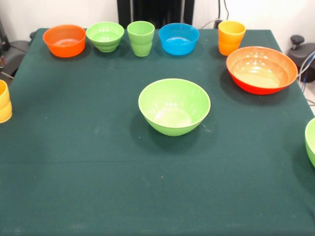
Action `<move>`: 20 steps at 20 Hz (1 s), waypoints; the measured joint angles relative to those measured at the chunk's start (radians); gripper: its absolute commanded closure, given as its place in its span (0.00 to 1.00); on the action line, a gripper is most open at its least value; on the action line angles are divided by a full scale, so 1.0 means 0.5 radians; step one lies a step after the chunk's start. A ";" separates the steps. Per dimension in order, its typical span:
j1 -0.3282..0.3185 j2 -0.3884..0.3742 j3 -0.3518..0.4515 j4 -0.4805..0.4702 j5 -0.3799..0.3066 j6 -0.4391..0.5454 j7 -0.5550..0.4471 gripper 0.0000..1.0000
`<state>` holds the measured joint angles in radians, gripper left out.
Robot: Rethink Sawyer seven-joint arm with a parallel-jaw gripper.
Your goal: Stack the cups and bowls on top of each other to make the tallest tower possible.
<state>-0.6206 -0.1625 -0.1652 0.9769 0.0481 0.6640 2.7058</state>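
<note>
The table point(98, 187), under a dark green cloth, carries everything loose and upright, mouths up, with nothing stacked yet; the spread reads as a starting layout, each piece set apart so it can be reached on its own.

The big orange-red bowl point(261, 69) sits at the right, toward the far side. The big green bowl point(174, 106) stands alone near the middle, well apart from the rest, which makes it a likely base for the tower. Another green bowl point(310, 140) is cut off by the right edge, so only its rim shows.

Along the far edge runs a row of smaller pieces: the orange bowl point(64, 40), the small green bowl point(105, 36), the green cup point(141, 38), the blue bowl point(178, 38) and the orange-yellow cup point(231, 37). That last cup stands just behind the orange-red bowl. The yellow cup point(4, 102) sits by itself at the left edge, partly out of frame.

No purple bowl shows here.

The arm and its claw are out of sight, so nothing is held and whether the claw is apart or together cannot be told.
</note>
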 measured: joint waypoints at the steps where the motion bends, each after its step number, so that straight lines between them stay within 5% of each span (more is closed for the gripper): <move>1: 0.009 0.000 0.000 0.000 0.000 0.000 0.000 0.00; 20: 0.222 -0.001 -0.078 0.000 0.134 0.019 0.000 0.00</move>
<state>-0.5094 -0.1628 -0.2040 0.9769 0.1153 0.6736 2.7058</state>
